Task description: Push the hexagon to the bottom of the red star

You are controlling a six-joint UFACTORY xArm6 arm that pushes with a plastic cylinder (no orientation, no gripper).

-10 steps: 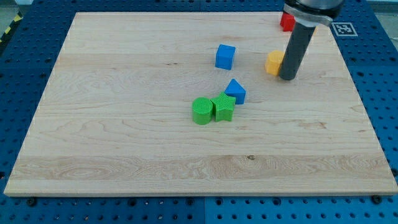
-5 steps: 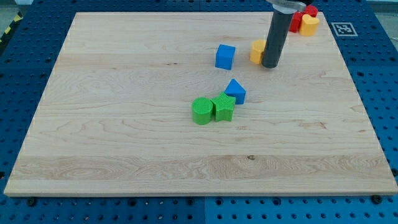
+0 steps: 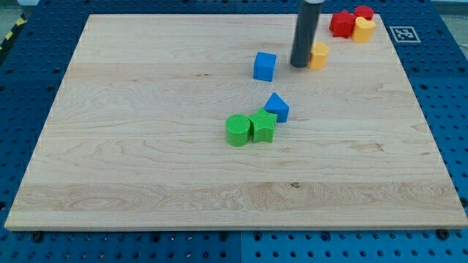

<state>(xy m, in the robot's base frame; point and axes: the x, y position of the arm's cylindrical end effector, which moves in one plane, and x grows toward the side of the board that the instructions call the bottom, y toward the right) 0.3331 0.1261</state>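
The orange-yellow hexagon (image 3: pixel 319 55) lies near the view's top, right of centre. My tip (image 3: pixel 300 65) stands against the hexagon's left side, between it and a blue cube (image 3: pixel 265 66). The red star (image 3: pixel 340 23) lies up and to the right of the hexagon, with a small gap between them. The rod hides nothing of the hexagon but its left edge.
A yellow block (image 3: pixel 363 29) touches the red star's right side, with another red block (image 3: pixel 363 12) just above it. A blue triangular block (image 3: pixel 277 107), a green star-like block (image 3: pixel 262 126) and a green cylinder (image 3: pixel 237 130) cluster at the board's middle.
My tip has moved from the hexagon's right side to its left side. The hexagon first slid up and left, then back right, and now lies closer below the red star.
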